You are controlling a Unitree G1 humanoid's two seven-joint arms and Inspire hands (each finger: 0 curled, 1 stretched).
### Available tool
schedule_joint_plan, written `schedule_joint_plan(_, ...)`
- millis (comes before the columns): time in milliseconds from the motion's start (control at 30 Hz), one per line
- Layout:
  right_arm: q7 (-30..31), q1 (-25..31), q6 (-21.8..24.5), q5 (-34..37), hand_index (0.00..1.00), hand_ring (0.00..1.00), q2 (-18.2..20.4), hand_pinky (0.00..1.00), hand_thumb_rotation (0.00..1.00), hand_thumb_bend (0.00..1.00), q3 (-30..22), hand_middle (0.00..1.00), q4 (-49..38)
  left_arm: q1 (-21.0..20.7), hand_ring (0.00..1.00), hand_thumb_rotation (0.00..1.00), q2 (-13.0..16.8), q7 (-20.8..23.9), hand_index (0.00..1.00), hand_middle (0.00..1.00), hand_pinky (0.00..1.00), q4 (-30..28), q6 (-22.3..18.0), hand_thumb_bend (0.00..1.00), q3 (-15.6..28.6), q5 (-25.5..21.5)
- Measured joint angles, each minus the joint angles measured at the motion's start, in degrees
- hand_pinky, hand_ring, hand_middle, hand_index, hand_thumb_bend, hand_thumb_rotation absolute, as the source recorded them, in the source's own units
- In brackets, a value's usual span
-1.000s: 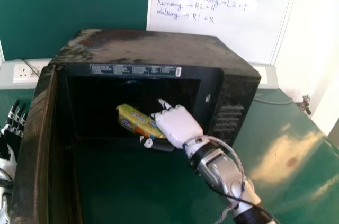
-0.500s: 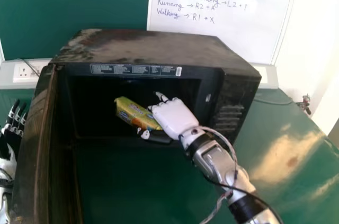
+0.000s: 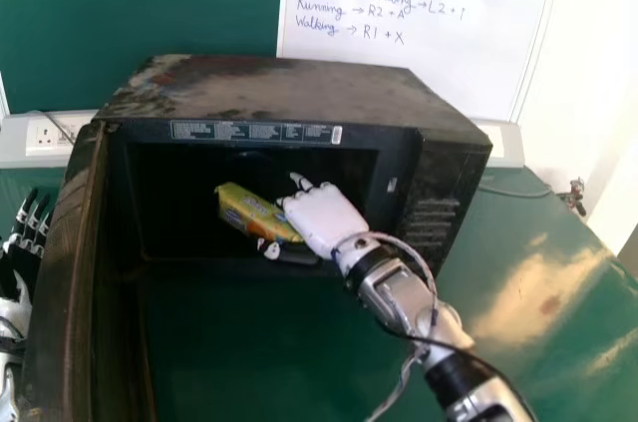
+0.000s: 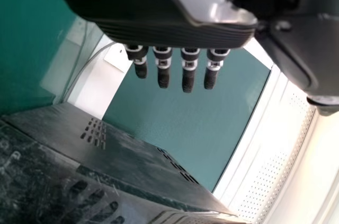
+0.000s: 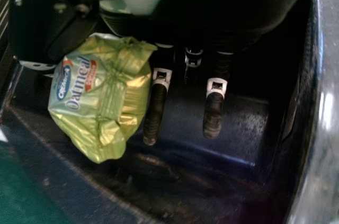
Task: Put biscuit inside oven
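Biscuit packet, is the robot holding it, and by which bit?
Yes, the right hand holds the biscuit packet by its right end in the head view, between thumb and fingers.

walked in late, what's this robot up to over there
The robot's right hand is holding a yellow-green biscuit packet in the open mouth of a black microwave oven. It hasn't let go of the packet yet. The left hand is idle beyond the open door, fingers straight.
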Motion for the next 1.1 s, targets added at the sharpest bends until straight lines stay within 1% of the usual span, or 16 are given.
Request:
schedule_joint_plan(33,-0.63,-0.17,-0.13,0.0,0.54,0.39,0.16,0.28,0.0,0.52,0.22,0.44,0.88,-0.01,0.45,0.0,0.0,-0.02,0.83,0.64,0.11,0.0,0.0,0.14,0.0,-0.01)
schedule_joint_plan(133,-2.16,-1.01,-0.69,0.0,0.54,0.37,0.58,0.26,0.0,0.52,0.96,0.43,3.85,0.0,0.45,0.0,0.0,-0.07,0.83,0.64,0.15,-0.02,0.0,0.15,0.0,-0.01)
schedule_joint_plan(233,-4.7,-2.17,-0.9,-0.03,0.53,0.32,0.89,0.22,0.0,0.52,1.47,0.41,6.51,-0.02,0.43,0.0,0.02,-0.2,0.83,0.63,0.12,0.05,-0.01,0.14,0.0,-0.03)
schedule_joint_plan(267,-5.64,-2.63,-0.9,-0.06,0.53,0.32,1.06,0.22,0.0,0.52,1.76,0.41,7.39,-0.01,0.43,0.0,0.02,-0.24,0.83,0.63,0.12,0.08,-0.01,0.14,0.0,-0.02)
schedule_joint_plan(300,-6.65,-3.38,-0.94,-0.13,0.51,0.33,1.31,0.22,0.0,0.52,2.24,0.45,8.61,0.0,0.43,0.0,0.04,-0.25,0.83,0.64,0.12,0.11,-0.01,0.14,0.0,-0.02)
schedule_joint_plan(367,-7.92,-4.77,-0.83,-0.29,0.53,0.36,1.87,0.24,0.0,0.52,3.04,0.43,10.84,0.04,0.44,0.0,0.01,-0.23,0.83,0.64,0.13,-0.05,-0.02,0.14,0.0,-0.02)
schedule_joint_plan(467,-8.67,-6.67,-0.66,-0.34,0.54,0.38,2.98,0.26,0.0,0.52,4.23,0.43,14.28,0.11,0.44,0.0,-0.08,-0.19,0.83,0.64,0.11,-0.52,-0.01,0.14,0.0,-0.03)
schedule_joint_plan(500,-9.07,-7.15,-0.71,-0.32,0.54,0.37,3.34,0.26,0.0,0.52,4.57,0.43,15.49,0.09,0.44,0.0,-0.09,-0.19,0.83,0.64,0.1,-0.55,-0.01,0.15,0.0,-0.04)
schedule_joint_plan(533,-9.51,-7.66,-0.73,-0.33,0.52,0.36,3.68,0.25,0.0,0.52,5.02,0.45,16.71,0.05,0.44,0.0,-0.08,-0.22,0.83,0.64,0.1,-0.48,-0.01,0.15,0.0,-0.04)
schedule_joint_plan(667,-13.44,-10.35,-0.54,-0.64,0.49,0.3,5.47,0.2,0.0,0.53,7.42,0.48,23.08,0.0,0.46,0.0,-0.01,-0.25,0.83,0.64,0.15,-0.15,-0.03,0.16,0.0,-0.03)
schedule_joint_plan(700,-14.22,-11.04,-0.36,-0.77,0.49,0.3,5.93,0.2,0.0,0.53,7.88,0.48,24.58,0.0,0.46,0.0,-0.02,-0.26,0.83,0.64,0.13,-0.18,-0.02,0.15,0.0,-0.03)
schedule_joint_plan(767,-15.26,-12.54,0.22,-0.77,0.49,0.3,6.91,0.2,0.0,0.53,8.75,0.48,27.44,0.02,0.44,0.0,-0.03,-0.28,0.82,0.64,0.12,-0.24,-0.02,0.14,0.0,-0.04)
schedule_joint_plan(833,-16.16,-13.58,0.33,-0.37,0.49,0.31,7.92,0.21,0.0,0.53,9.12,0.48,29.87,0.02,0.46,0.0,-0.05,-0.3,0.83,0.64,0.1,-0.36,-0.01,0.14,0.0,-0.05)
schedule_joint_plan(967,-17.11,-14.89,0.38,-0.04,0.49,0.31,9.74,0.22,0.0,0.53,10.06,0.48,33.76,-0.06,0.45,0.0,-0.05,-0.39,0.83,0.64,0.1,-0.22,-0.03,0.14,0.0,-0.04)
schedule_joint_plan(1067,-17.54,-15.36,0.89,-0.01,0.49,0.31,10.35,0.22,0.0,0.53,10.67,0.48,35.5,-0.08,0.46,0.0,-0.07,-0.4,0.83,0.64,0.1,-0.22,-0.05,0.15,0.0,-0.05)
schedule_joint_plan(1100,-18.03,-15.39,1.11,0.0,0.49,0.3,10.43,0.21,0.0,0.53,10.88,0.48,35.87,-0.08,0.45,0.0,-0.07,-0.4,0.83,0.64,0.08,-0.23,-0.05,0.14,0.0,-0.06)
